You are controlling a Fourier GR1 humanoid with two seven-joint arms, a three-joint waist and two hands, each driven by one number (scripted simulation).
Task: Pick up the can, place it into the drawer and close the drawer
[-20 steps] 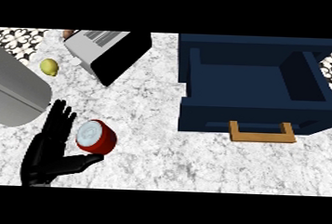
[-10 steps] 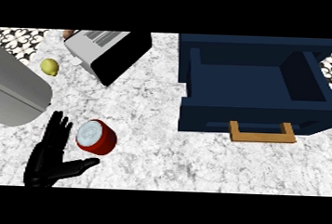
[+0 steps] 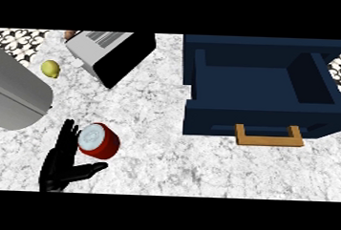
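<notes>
On the white speckled counter [image 3: 199, 170], near the lower left corner, a red can [image 3: 98, 140] with a pale silver top stood by itself. The left hand [image 3: 59, 163] was right beside it on its left side. The hand was black, and its fingers [image 3: 67, 137] were straight and pointed up, with the thumb sticking out to the right under the can. The fingers looked like they were just touching the side of the can, but they were not curled around it. The right hand did not show at all. Far over on the right side sat a dark blue drawer [image 3: 262, 89], pulled open, with nothing to see inside but its blue floor. It had a light brown handle [image 3: 269, 136] on its front, facing the bottom of the view. The can was well apart from the drawer. At the top left was a grey toaster [image 3: 108, 50] with a black side. A small yellow lemon [image 3: 50, 69] lay near it. A big grey metal thing [image 3: 15, 95] filled the left edge, just above the hand.
</notes>
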